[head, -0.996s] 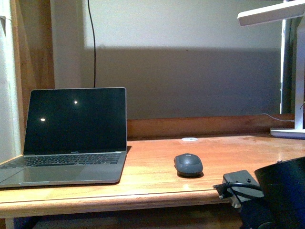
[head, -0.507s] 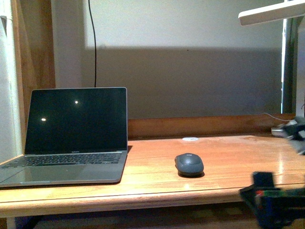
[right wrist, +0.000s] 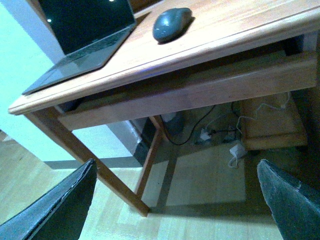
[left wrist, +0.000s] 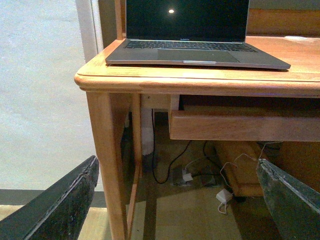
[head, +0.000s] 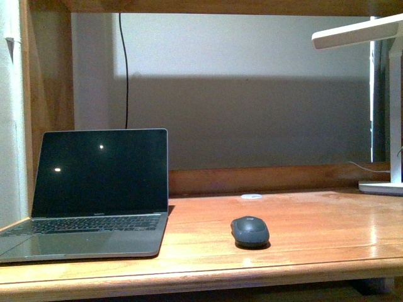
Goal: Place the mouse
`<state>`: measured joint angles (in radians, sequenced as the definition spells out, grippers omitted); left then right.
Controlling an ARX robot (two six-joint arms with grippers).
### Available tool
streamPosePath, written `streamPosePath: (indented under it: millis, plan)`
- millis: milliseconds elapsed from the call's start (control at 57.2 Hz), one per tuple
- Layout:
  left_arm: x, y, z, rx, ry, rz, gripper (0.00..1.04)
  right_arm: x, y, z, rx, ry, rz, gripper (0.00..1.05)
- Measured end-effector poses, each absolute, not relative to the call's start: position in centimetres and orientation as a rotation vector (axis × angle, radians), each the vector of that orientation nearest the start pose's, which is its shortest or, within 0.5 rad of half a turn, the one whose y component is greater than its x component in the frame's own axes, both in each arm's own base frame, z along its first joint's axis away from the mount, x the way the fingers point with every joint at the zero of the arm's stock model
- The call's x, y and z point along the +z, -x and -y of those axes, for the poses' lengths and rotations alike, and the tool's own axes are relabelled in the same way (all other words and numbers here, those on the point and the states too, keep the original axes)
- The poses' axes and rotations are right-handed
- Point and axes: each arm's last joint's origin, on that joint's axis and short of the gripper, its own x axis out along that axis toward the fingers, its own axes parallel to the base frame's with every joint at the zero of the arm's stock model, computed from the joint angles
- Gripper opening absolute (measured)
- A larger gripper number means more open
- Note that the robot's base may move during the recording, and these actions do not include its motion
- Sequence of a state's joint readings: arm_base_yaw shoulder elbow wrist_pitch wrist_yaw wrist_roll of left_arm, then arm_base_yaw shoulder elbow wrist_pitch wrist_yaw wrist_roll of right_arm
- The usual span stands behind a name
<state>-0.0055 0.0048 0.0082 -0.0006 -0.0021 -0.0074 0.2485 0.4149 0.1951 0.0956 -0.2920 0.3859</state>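
A: Where's the mouse [head: 250, 230]?

B: On the table [head: 315, 223], right of the laptop [head: 94, 189], nothing touching it.

A: Grippers?

B: Both spread wide and empty, low before the table: left gripper [left wrist: 175, 200], right gripper [right wrist: 175, 200].

A: How would it handle?

B: Likely light, rigid, smooth. I'd pinch its two long sides near the middle; the rounded top could slip.

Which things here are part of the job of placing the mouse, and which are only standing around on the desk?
Part of the job:
- mouse, lying free on the desk
- left gripper and right gripper, both open, empty, below desk level

Only standing around:
- laptop, open, screen dark
- small white disc
- lamp
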Motion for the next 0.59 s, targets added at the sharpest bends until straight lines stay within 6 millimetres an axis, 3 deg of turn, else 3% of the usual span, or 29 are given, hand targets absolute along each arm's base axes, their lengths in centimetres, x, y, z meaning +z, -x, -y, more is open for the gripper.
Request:
streamPosePath:
  millis: [70,122,245,594]
  plan:
    - [16.6,-9.7,0.0,-0.004,0.007,0.003,0.97,20.6,-10.9,-4.1,0.499,-0.354,-0.168,0.95]
    - [16.6,-9.7,0.1,-0.006,0.007,0.003,0.97,20.7,-10.2,-4.1,0.319,-0.251,-0.058,0.86]
    - [16.6,-9.7,0.0,-0.003,0.007,0.003,0.97,19.8,-9.8,-3.0,0.044,-0.101,-0.007,0.67]
    - [16.6,-9.7,0.0,-0.004,0.007,0.003,0.97,18.3,-9.8,-1.3,0.01,-0.01,0.001,0.06]
